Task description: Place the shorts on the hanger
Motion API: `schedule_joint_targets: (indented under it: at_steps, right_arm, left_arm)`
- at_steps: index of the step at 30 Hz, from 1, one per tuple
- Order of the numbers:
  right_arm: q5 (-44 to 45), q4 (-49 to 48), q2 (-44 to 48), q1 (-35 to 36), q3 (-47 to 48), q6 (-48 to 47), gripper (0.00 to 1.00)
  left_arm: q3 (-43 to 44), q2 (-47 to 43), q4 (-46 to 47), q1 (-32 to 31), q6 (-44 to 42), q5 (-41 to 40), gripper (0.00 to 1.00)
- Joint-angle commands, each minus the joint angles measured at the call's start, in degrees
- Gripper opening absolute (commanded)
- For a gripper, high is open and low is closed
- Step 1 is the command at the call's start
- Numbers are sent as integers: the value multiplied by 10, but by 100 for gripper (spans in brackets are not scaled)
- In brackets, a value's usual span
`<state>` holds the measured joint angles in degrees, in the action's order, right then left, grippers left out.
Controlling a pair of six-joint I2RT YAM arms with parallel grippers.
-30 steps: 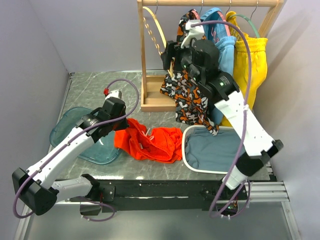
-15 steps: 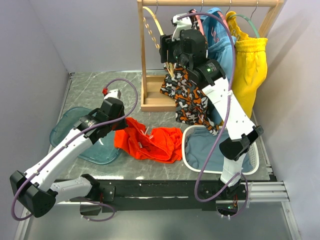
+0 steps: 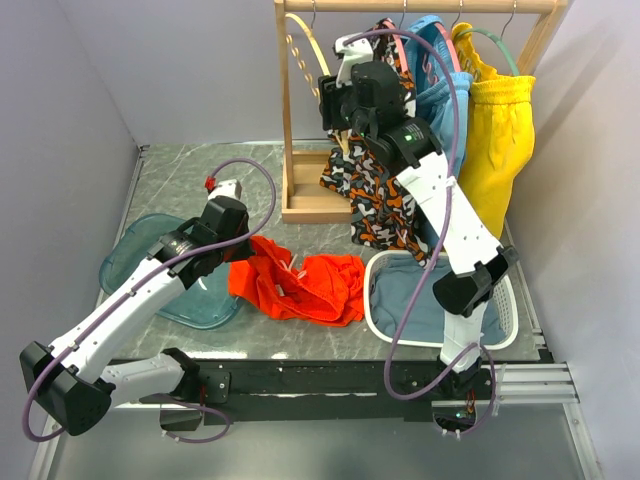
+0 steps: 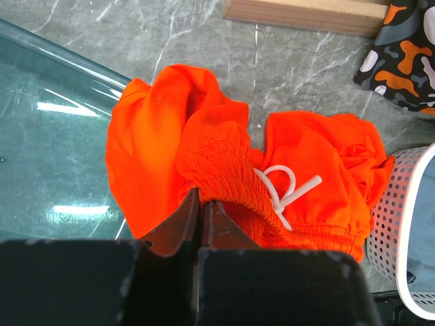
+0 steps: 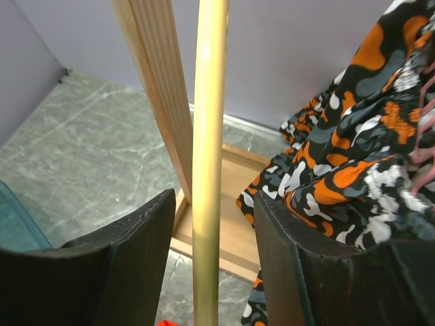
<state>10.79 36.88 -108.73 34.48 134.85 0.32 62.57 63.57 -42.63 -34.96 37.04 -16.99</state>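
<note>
Two arms working apart. In the left wrist view the left gripper (image 4: 202, 204) is at bottom centre with its fingers pressed together, tips nipping the gathered waistband of the shorts (image 4: 204, 136). The shorts lie crumpled on the table (image 4: 204, 41), mid-frame. A white drawstring (image 4: 282, 187) loops out just right of the tips. The shorts' left edge meets the tray (image 4: 47, 136); their right edge is just beside the basket (image 4: 397, 197).

In the top view the shorts (image 3: 310, 285) sit lower centre on the table (image 3: 180, 180), between the tray (image 3: 125, 260) and the basket (image 3: 378, 300). The left gripper (image 3: 245, 255) is at their left end. A blue cloth (image 3: 410, 290) lies inside the basket.

The right gripper (image 3: 336, 112) is high, upper centre of the top view, at the lower part of the hanger (image 3: 321, 55). The hanger hangs on the rack (image 3: 287, 120), well apart from the shorts.

In the right wrist view the right gripper (image 5: 216, 197) is spread, one finger on each side of the hanger (image 5: 209, 102) rim. A gap shows on both sides, no contact visible. The rack (image 5: 160, 88) post is just left of the rim; the patterned shorts (image 5: 340, 170) fill the right of the frame.

In the top view the patterned shorts (image 3: 375, 195), a blue garment (image 3: 445, 95) and the yellow shorts (image 3: 500, 130) hang right of the hanger on the same rack.
</note>
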Motion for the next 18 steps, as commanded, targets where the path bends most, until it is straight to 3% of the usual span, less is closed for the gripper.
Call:
schedule_joint_targets:
  at_steps: [1,6,8,9,10,11,18]
  right_arm:
    - [-1,6,-9,-2,17,-15,56]
    - [8,7,-9,-1,13,-15,50]
    - [10,5,-10,-2,13,-16,41]
    - [13,3,-10,-2,16,-16,35]
    - [19,2,-11,-1,20,-15,12]
    - [21,4,-13,-2,23,-15,1]
    - [36,-58,21,-2,-8,-12,0]
  left_arm:
    - [1,-13,25,2,-12,-14,1]
    - [0,-13,26,2,-12,-16,1]
    - [1,-13,26,2,-13,-15,1]
    - [2,-13,26,2,-13,-15,1]
    - [3,-13,26,2,-12,-16,1]
    - [3,-14,26,2,-12,-18,1]
    - [5,-23,25,2,-14,-20,1]
